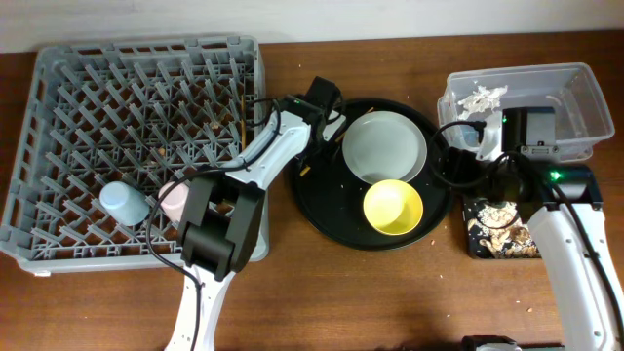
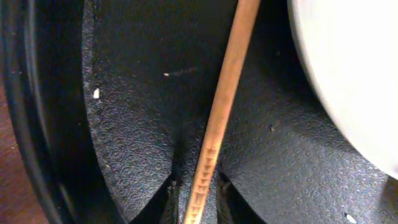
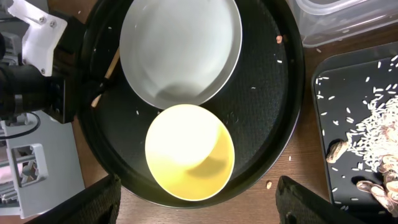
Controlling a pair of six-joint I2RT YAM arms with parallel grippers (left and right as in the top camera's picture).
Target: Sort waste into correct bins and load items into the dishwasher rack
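My left gripper (image 2: 198, 198) sits low over the left part of the large round black tray (image 1: 322, 210), closing on a thin wooden chopstick (image 2: 221, 118) that lies on it. A second chopstick (image 1: 240, 119) stands in the grey dishwasher rack (image 1: 58, 146), along with the blue cup (image 1: 124, 203) and pink cup (image 1: 174, 200). The grey-green plate (image 1: 385, 146) and yellow bowl (image 1: 393, 207) rest on the round tray. My right gripper (image 3: 199, 193) is wide open and empty above the tray's right edge, by the yellow bowl (image 3: 189, 152). The wrapper is out of view.
A clear tub (image 1: 575, 93) at the back right holds the white napkin (image 1: 483, 96). The shallow black tray (image 1: 470, 244) in front of it holds rice and brownish scraps (image 3: 373, 124). Crumbs lie on the wood and on the round tray.
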